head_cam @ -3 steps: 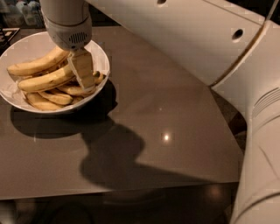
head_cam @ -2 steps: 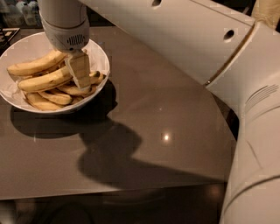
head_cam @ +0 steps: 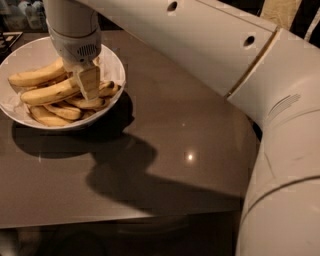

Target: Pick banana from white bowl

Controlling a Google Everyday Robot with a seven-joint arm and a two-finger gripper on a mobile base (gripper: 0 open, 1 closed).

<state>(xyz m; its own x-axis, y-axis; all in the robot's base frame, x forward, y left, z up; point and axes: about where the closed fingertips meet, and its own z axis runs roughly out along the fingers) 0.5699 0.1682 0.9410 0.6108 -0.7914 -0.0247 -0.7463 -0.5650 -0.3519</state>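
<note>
The white bowl (head_cam: 116, 65) stands at the far left of the dark table and holds a pile of several yellow bananas (head_cam: 47, 93). My gripper (head_cam: 89, 84) comes down from above into the right half of the bowl. Its tip sits among the bananas, against the right end of a long banana (head_cam: 35, 77) on top of the pile. The gripper's round white wrist (head_cam: 75, 35) hides the back of the bowl.
The dark glossy table (head_cam: 190, 130) stretches right and forward of the bowl, its front edge (head_cam: 125, 220) near the bottom. My thick white arm (head_cam: 280, 125) fills the upper right and right side. Dim clutter (head_cam: 20, 12) lies behind the bowl at the top left.
The gripper stays down in the bowl among the bananas, shifted only slightly. The upper arm has swung nearer and fills more of the right side.
</note>
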